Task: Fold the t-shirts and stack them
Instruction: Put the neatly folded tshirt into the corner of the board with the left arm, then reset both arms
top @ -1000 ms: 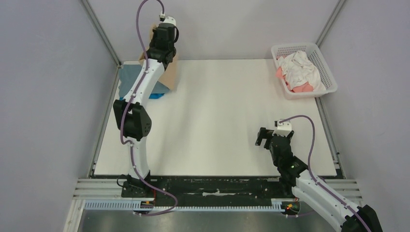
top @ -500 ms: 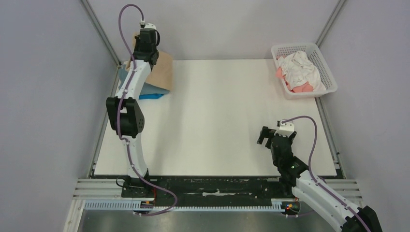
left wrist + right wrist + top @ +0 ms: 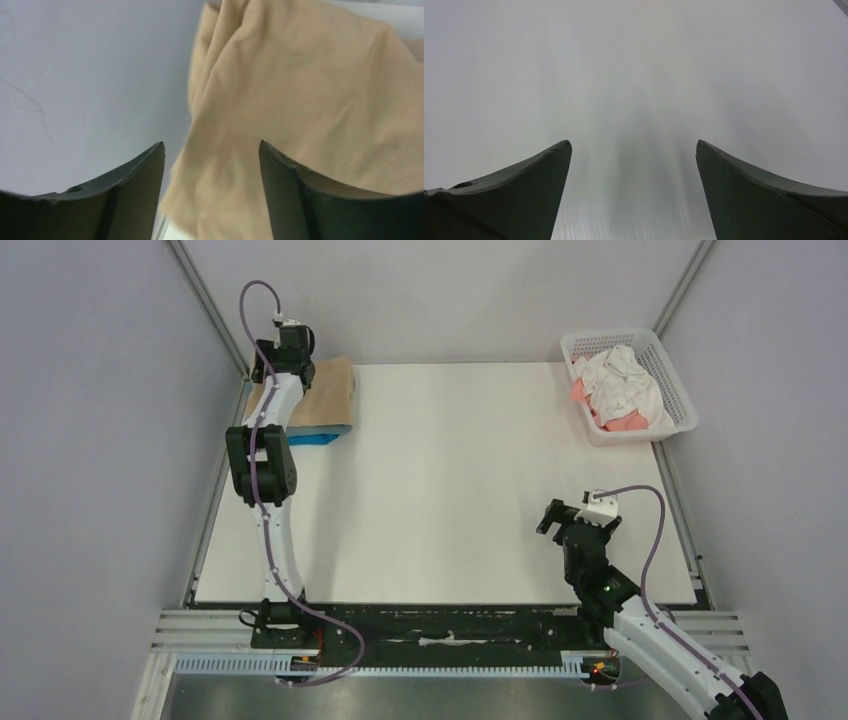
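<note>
Firstly, landmark: basket [image 3: 682,392], set at the table's [image 3: 450,480] far right corner.
Tan shirt [image 3: 322,400]: laid on blue shirt [image 3: 316,439], at the far corner opposite basket.
Left gripper [image 3: 210,146]: held wide apart over tan shirt, wall beside.
Right gripper [image 3: 634,143]: held wide apart over table, nearer than basket.
White shirt [image 3: 627,378], coral shirt [image 3: 626,424]: heaped in basket.

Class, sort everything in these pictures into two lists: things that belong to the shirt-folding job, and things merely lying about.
Belongs to the job: tan-beige cloth t-shirt; bright blue cloth t-shirt beneath it; crumpled white cloth t-shirt; coral-pink cloth t-shirt.
Just there: white plastic lattice basket holding those last two; flat white table.
</note>
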### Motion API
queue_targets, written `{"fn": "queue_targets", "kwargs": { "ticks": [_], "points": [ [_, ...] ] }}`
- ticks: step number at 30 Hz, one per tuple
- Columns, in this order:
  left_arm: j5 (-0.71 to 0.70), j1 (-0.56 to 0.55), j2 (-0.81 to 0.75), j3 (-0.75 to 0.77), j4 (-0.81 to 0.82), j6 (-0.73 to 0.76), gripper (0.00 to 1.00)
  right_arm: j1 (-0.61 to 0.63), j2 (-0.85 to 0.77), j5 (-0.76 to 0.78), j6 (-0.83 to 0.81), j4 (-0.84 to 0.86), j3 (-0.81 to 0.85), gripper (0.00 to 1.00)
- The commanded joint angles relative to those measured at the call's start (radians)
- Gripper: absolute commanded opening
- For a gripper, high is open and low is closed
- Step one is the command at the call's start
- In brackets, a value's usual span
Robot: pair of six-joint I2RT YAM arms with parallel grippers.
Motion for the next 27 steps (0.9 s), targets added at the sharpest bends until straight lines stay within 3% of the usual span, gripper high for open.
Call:
{"fn": "queue_targets", "kwargs": {
  "ticks": [1, 6, 10, 14, 20, 27],
  "points": [
    [-0.069, 0.019, -0.011, 0.102, -0.045, -0.139, 0.79, -0.002, 0.014, 0.036, 0.016, 0.014, 0.016, 0.98],
    [0.105, 0.017, -0.152, 0.064, -0.170, -0.405, 0.81, -0.001, 0.035, 0.017, -0.002, -0.023, 0.052, 0.98],
    [0.306, -0.020, -0.336, -0.064, -0.165, -0.541, 0.82, -0.001, 0.067, -0.055, 0.006, -0.040, 0.069, 0.98],
    [0.337, -0.102, -0.559, -0.251, -0.150, -0.660, 0.82, -0.001, 0.083, -0.081, 0.009, -0.071, 0.079, 0.98],
    [0.385, -0.312, -0.992, -0.904, 0.131, -0.730, 0.83, -0.002, 0.068, -0.115, 0.004, -0.029, 0.033, 0.98],
    [0.352, -0.521, -1.386, -1.415, 0.124, -0.828, 0.83, 0.000, -0.057, -0.101, -0.005, 0.033, -0.034, 0.98]
  ]
}}
